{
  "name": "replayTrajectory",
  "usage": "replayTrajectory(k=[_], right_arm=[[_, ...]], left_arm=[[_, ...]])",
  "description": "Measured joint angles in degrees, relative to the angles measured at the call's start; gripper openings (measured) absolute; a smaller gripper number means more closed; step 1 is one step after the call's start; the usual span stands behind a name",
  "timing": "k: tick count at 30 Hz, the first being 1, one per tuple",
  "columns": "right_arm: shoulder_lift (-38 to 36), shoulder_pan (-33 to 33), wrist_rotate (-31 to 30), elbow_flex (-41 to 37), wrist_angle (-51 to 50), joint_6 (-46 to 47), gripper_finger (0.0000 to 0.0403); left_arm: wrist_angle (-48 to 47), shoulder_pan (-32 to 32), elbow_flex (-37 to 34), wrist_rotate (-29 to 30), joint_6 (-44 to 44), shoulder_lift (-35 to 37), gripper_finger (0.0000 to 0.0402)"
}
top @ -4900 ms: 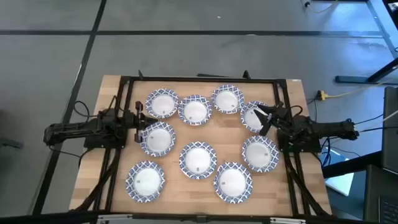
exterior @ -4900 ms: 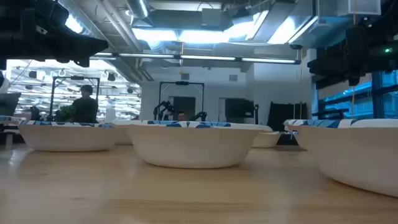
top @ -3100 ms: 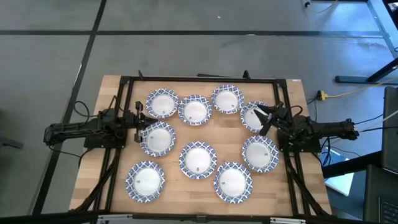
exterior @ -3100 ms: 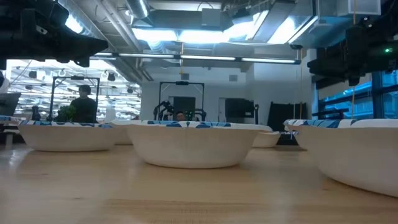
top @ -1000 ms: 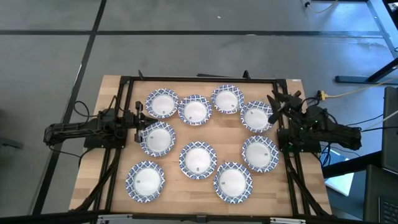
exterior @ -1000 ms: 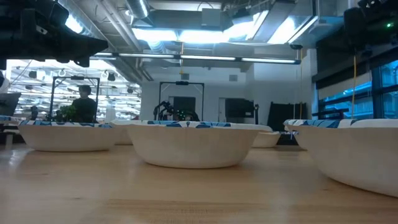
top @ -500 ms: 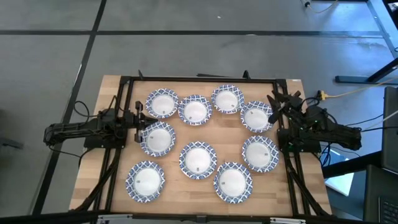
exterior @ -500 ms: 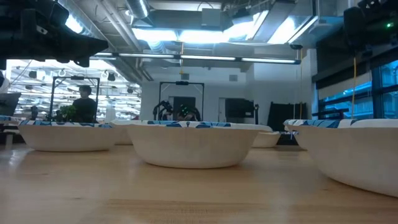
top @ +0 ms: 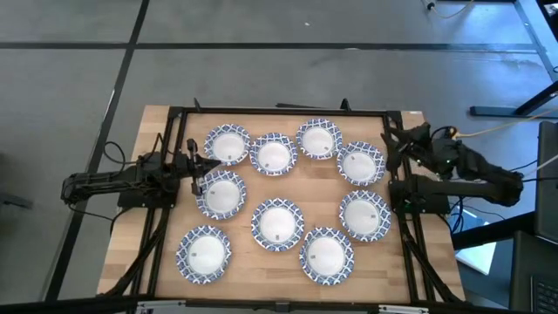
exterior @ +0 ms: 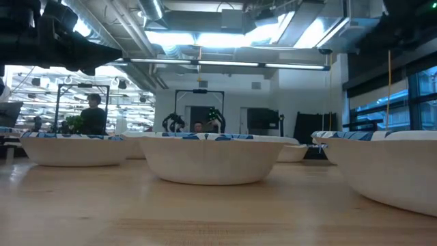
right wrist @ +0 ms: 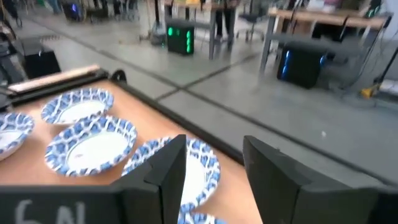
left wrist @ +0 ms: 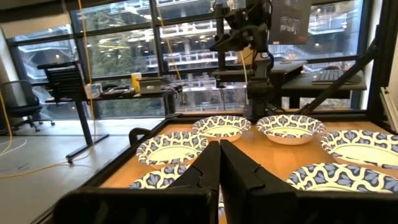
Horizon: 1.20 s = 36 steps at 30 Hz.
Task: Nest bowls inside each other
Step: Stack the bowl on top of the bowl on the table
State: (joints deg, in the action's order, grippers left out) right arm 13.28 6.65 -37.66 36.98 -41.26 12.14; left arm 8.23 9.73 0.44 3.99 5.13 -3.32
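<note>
Right end effector (top: pixel 390 139) now farther back beside bowls (top: pixel 360 163).

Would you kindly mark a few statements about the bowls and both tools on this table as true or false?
1. Nine bowls lie on the table. True.
2. Some bowls are already nested. False: every one lies singly.
3. The left tool is shut. True: its fingers meet.
4. The right tool grips a bowl. False: it is open and empty, at the table's far right corner.
5. The left tool is beside the middle-left bowl. True.
</note>
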Motion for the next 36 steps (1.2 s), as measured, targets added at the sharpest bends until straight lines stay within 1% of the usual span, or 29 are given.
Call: replayTrajectory(k=[5, 7, 10, 13, 18, 20, 23, 26, 30, 32, 36], right_arm=[[5.5, 0.0, 0.4, 10.0, -18.2, 10.7, 0.0161], [7.4, 0.0, 1.9, 13.2, -24.1, 15.7, 0.0161], [9.8, 0.0, 5.5, 16.1, -27.3, 20.9, 0.0161], [12.6, 0.0, 8.2, 16.8, -27.1, 22.0, 0.0161], [18.9, 0.4, 12.7, 16.8, -27.8, 18.8, 0.0161], [20.9, 1.6, 13.6, 16.7, -28.3, 18.6, 0.0161], [22.6, 4.6, 15.6, 16.7, -28.3, 15.9, 0.0161], [23.3, 9.5, 18.8, 16.7, -27.0, 11.6, 0.0161], [23.7, 17.7, 21.8, 16.7, -23.6, 4.8, 0.0161], [23.8, 22.3, 24.7, 16.7, -20.8, 1.3, 0.0161], [25.1, 31.8, 33.0, 16.7, -16.5, -5.1, 0.0161]], left_arm=[[0.0, 0.0, 0.0, 0.0, -0.5, 0.0, 0.0], [0.0, 0.0, 0.0, 0.0, -0.5, 0.0, 0.0], [0.0, 0.0, 0.0, 0.0, -0.5, 0.0, 0.0], [0.0, 0.0, 0.0, 0.0, -0.5, 0.0, 0.0], [0.0, 0.0, 0.0, 0.0, -0.5, 0.0, 0.0], [0.0, 0.0, 0.0, 0.0, -0.5, 0.0, 0.0], [0.0, 0.0, 0.0, 0.0, -0.6, 0.0, 0.0], [0.0, 0.0, 0.0, 0.0, -0.6, 0.0, 0.0], [0.0, 0.0, 0.0, 0.0, -1.8, 0.0, 0.0], [0.0, 0.0, 0.0, 0.0, -2.9, 0.0, 0.0], [0.0, 0.0, 0.0, -0.1, -3.7, 0.0, 0.0]])
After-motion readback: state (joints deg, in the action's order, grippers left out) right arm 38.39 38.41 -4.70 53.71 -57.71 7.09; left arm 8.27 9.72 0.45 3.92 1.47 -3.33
